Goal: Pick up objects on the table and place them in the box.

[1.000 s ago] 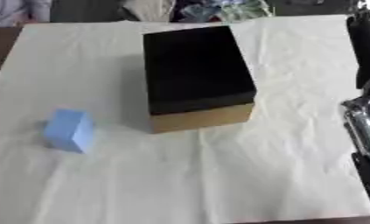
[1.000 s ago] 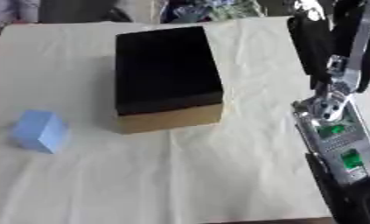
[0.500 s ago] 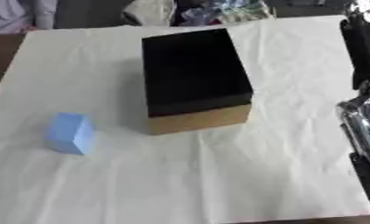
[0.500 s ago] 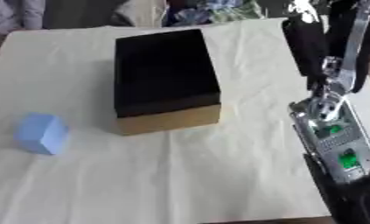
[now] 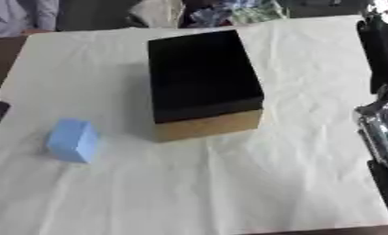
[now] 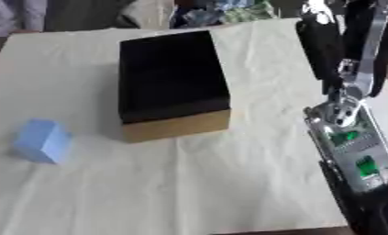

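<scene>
Near the left edge of the counter (image 5: 309,193) a small light-blue block (image 5: 71,140) stood alone on the cream paper cover (image 5: 229,183) — the only loose object to be seen, and apart from everything else, so it was presumably the thing waiting to be picked up. No hand was near it. Toward the middle, closer to the far edge, sat the box (image 5: 201,82): black inside, with a tan cardboard front wall, its mouth facing up so things could be dropped in from above. Nothing showed within its dark interior. Along the right edge the right arm (image 6: 353,151) came in — silver and black, with a green circuit board exposed. Its hand was visible and spread open; just a tip of the left hand showed at the left edge of the view, so whether that one was spread or closed could not be told.
</scene>
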Motion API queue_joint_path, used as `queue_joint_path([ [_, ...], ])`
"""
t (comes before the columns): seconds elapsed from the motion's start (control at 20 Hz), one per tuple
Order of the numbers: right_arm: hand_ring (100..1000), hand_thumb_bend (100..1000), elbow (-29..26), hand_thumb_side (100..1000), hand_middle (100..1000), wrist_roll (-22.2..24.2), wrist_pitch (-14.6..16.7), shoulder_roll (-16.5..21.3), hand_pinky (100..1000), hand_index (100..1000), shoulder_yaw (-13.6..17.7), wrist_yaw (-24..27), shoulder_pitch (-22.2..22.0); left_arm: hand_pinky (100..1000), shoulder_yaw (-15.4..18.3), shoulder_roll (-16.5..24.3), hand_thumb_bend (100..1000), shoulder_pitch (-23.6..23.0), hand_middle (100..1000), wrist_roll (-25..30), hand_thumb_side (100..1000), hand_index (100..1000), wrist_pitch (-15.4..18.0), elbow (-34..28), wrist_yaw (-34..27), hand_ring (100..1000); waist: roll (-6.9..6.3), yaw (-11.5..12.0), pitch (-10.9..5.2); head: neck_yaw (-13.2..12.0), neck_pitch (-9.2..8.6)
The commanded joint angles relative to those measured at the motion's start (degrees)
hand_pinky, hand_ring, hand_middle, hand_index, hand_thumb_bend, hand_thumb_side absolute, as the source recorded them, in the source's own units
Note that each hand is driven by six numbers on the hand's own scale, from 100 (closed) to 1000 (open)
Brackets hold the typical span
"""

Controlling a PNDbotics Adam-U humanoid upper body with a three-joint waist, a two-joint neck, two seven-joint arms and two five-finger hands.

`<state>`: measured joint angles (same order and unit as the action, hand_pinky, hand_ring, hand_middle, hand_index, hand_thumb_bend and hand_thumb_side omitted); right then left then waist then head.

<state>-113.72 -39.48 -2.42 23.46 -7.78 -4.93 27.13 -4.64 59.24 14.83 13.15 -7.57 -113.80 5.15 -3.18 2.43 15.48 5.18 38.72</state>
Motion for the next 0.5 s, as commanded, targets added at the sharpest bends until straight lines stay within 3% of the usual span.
queue_joint_path([
  [0.05, 801, 100, -0.9, 392, 597, 0.2, 0.0, 1.3, 840, 786, 0.2, -0.2, 0.6, 928, -0.3, 4.0, 513, 1.7, 847, 5.2, 100, 982, -1.9, -0.8, 2.4, 810, -0.09, -0.1, -1.11, 0.1, -0.01],
  [0.15, 801, 100, -0.9, 392, 596, 0.2, 0.0, 1.3, 840, 786, 0.1, -0.1, 0.7, 930, -1.0, 4.6, 591, 2.8, 850, 8.4, 100, 980, -2.9, -0.8, 3.9, 824, -0.07, -0.2, -1.02, 0.0, -0.01],
  [0.4, 801, 100, -0.9, 394, 596, 0.4, -0.1, 1.4, 840, 787, -0.2, 0.1, 0.8, 934, -3.3, 5.5, 589, 5.4, 860, 15.9, 100, 986, -4.3, -0.8, 6.9, 839, -0.1, -0.4, -0.78, -0.3, 0.14],
  [0.5, 801, 100, -0.9, 395, 595, 0.5, -0.2, 1.4, 840, 787, -0.3, 0.2, 0.8, 940, -3.9, 5.6, 640, 6.3, 869, 17.9, 100, 993, -4.3, -0.8, 7.4, 852, -0.12, -0.5, -0.71, -0.4, 0.12],
])
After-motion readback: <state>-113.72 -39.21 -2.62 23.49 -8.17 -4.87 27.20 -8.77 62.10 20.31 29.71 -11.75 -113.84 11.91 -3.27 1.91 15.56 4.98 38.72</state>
